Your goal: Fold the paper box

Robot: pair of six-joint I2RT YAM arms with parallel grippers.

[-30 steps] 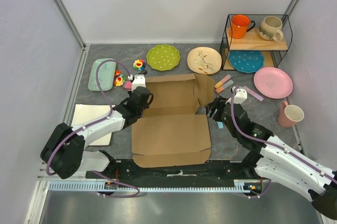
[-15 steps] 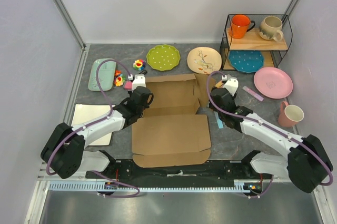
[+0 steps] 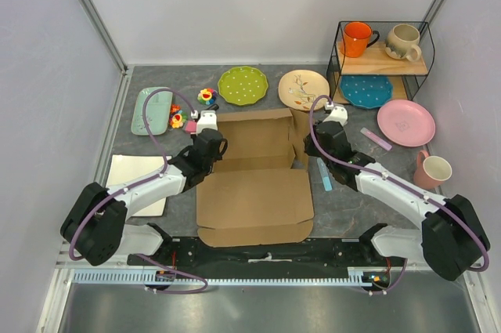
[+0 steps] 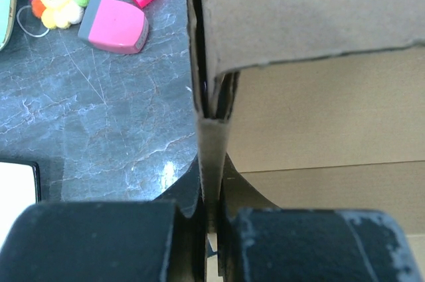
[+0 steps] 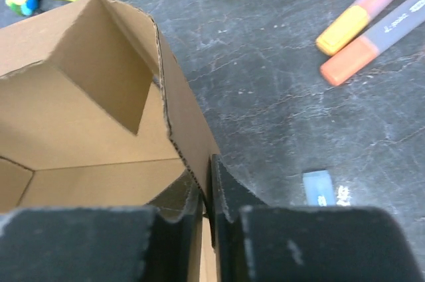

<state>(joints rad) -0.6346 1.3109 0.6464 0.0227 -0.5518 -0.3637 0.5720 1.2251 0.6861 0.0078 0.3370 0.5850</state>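
- left gripper (image 4: 212, 225) clamped on upright left wall of plain brown corrugated cardboard box (image 3: 254, 196)
- right gripper (image 5: 207, 206) pinching the upright right wall, box interior to its left
- box rear section sits between both pincers, front panel flat, nearer the bases

You have bright, even light from above in the top view, and the paper box (image 3: 254, 184) throws only a thin, soft shadow on the surface (image 3: 344, 215). In the left wrist view a pale patch of glare lies on the surface beside the cardboard, and the left gripper (image 4: 211, 219) is a dark, blurred mass at the bottom edge. In the right wrist view the box's inner walls sit in shade, and the right gripper (image 5: 207, 196) looks dim and soft while the surface is sharp.
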